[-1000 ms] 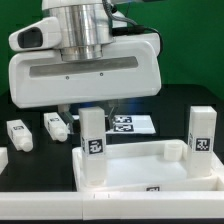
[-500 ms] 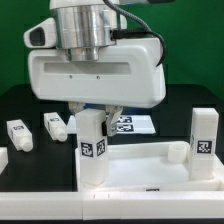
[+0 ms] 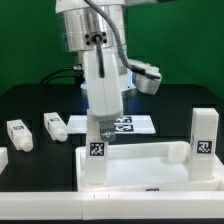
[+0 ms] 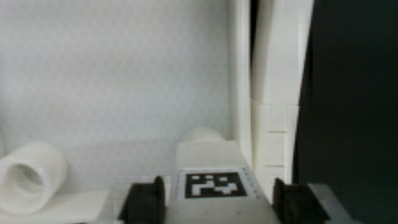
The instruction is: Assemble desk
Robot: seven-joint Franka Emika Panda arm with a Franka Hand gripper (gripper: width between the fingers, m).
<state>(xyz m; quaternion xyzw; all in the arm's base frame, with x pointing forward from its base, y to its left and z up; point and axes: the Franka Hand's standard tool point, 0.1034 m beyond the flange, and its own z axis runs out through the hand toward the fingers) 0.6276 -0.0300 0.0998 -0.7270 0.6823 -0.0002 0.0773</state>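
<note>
Jaws swing approx a quarter turn vs 0.5 s ago, straddling the blocky white tagged leg (image 3: 95, 160), upright at the exterior view's left corner of the white rimmed desk panel (image 3: 150, 152). Prob screwing it in.

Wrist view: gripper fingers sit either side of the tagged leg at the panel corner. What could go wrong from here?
1. The gripper straddles the leg, but contact is not clear. If it turns or lifts with a weak hold, the leg may slip and end up loose or tilted.
2. The leg stands close beside the rim of the desk panel, so a finger might catch that rim and shift the panel.
</note>
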